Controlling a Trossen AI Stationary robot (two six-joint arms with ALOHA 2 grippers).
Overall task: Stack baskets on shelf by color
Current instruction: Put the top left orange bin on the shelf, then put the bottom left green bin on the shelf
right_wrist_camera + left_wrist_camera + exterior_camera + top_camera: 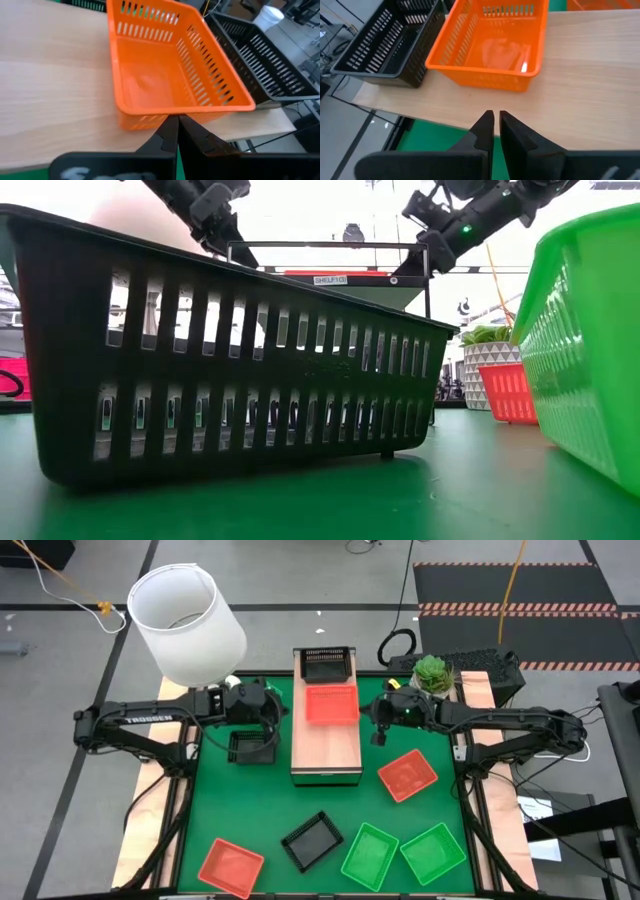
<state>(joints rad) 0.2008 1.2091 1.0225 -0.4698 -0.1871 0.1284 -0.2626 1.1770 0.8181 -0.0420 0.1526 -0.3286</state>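
From above, the shelf is lying lengthwise in the middle of the green table, carrying a black basket at its far end and an orange-red basket just in front of it, with its near half bare. The left gripper is hovering over a second black basket beside the shelf's left edge, and the right gripper is hanging just off the shelf's right edge. Five more baskets are sitting loose on the table: an orange-red one to the right of the shelf, another orange-red one, a black one and two green ones along the near edge (a white lamp shade is standing beyond the table and a potted plant on its far right corner). At table height, the near black basket is filling most of the picture, with a green basket wall at the right. Past the left wrist, the fingers are standing nearly together with only a slim gap, gripping nothing, pointing at the orange-red basket and the black one on the wood. Past the right wrist, the fingers are pressing shut, empty, just short of the orange-red basket.
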